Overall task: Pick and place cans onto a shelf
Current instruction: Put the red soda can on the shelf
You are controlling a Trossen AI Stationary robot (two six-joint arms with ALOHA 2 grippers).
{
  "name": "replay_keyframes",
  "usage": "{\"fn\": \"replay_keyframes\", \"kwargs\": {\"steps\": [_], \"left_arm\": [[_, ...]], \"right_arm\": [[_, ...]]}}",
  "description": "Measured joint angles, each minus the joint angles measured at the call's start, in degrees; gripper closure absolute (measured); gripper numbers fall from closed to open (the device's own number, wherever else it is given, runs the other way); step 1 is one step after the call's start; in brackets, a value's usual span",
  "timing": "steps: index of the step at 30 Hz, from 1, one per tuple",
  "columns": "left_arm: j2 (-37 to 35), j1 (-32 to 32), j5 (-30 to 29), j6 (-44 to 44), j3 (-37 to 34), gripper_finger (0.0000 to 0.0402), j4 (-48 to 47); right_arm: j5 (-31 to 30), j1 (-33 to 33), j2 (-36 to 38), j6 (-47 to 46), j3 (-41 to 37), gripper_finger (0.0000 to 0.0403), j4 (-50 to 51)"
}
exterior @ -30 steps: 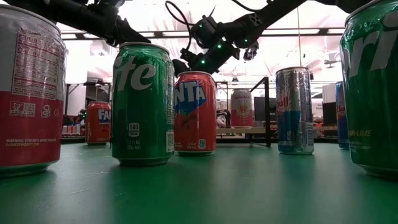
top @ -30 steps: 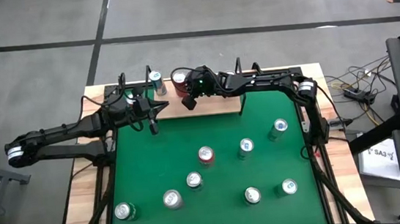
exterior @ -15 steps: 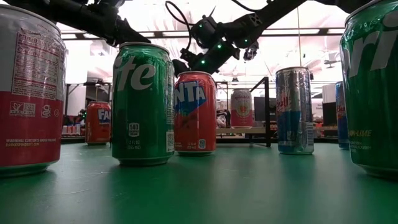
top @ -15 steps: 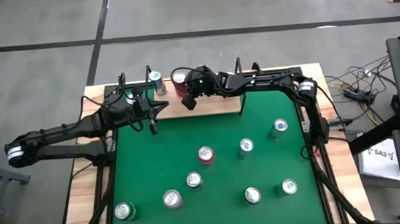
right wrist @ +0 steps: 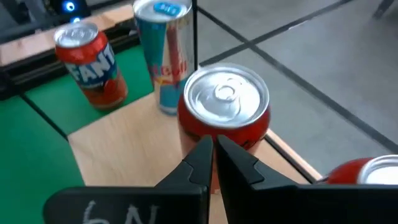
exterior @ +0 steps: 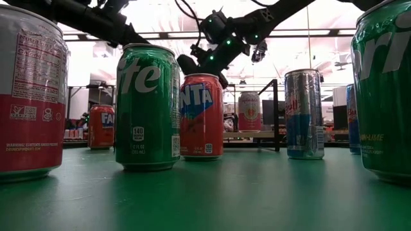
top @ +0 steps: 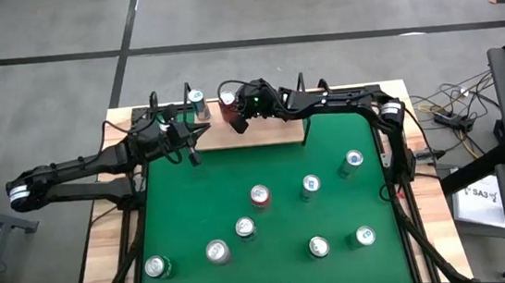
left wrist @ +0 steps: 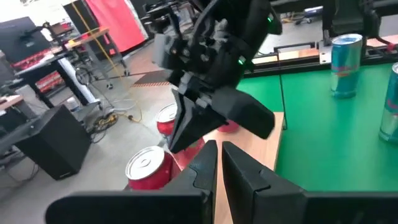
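While both arms are reaching over the shelf (top: pixel 266 133) at the worktop's (top: pixel 194 212) far edge, the right gripper (right wrist: pixel 210 163) is hovering closed and empty just beside a red can (right wrist: pixel 225 109) standing on the shelf. The left gripper (top: pixel 192 155) is sitting closed, apparently empty, at the shelf's left end. Nine cans (top: pixel 260 196) are standing on the green worktop.

**Tally at the Table**

Nine cans (top: pixel 259 195) counted from above on the green table (top: pixel 185 213). Two more made out on the wooden shelf (top: pixel 275 132) in that same view. Four seen close up from the right wrist: three red, one blue-and-silver. Two arms, with two grippers: left gripper (left wrist: pixel 219 149) and right gripper (right wrist: pixel 212 144). One shelf, one table.
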State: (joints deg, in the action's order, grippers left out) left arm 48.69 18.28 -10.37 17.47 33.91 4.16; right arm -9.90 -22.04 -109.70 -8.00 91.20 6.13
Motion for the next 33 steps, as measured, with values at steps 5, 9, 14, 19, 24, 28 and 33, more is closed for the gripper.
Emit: {"fn": "replay_keyframes", "kwargs": {"steps": [5,9,14,19,24,28,33], "left_arm": [[0.0,0.6,-0.1,0.7,0.0,0.0393,0.3],[0.0,1.6,-0.1,1.4,0.0,0.0393,1.6],[0.0,2.2,0.0,1.5,0.1,0.0393,2.3],[0.0,2.2,0.4,0.7,0.1,0.0393,2.4],[0.0,2.2,0.4,-0.1,0.1,0.0393,2.7],[0.0,2.2,0.4,-0.2,0.1,0.0393,3.5],[0.0,2.2,0.4,-0.2,0.1,0.0393,3.5]], "right_arm": [[-0.7,-0.2,1.2,-1.4,0.4,0.039,-0.9],[-0.6,-0.3,0.8,-0.9,2.2,0.039,-1.0],[-0.7,-0.6,-0.8,0.7,4.3,0.039,-0.8],[-0.6,-1.3,-1.7,1.6,5.2,0.039,-0.8],[-0.6,-1.7,-1.8,0.9,5.2,0.039,0.4],[-0.5,-1.6,-1.9,0.7,5.2,0.039,0.9],[-0.4,-1.6,-3.5,0.1,5.2,0.039,0.7]]}}
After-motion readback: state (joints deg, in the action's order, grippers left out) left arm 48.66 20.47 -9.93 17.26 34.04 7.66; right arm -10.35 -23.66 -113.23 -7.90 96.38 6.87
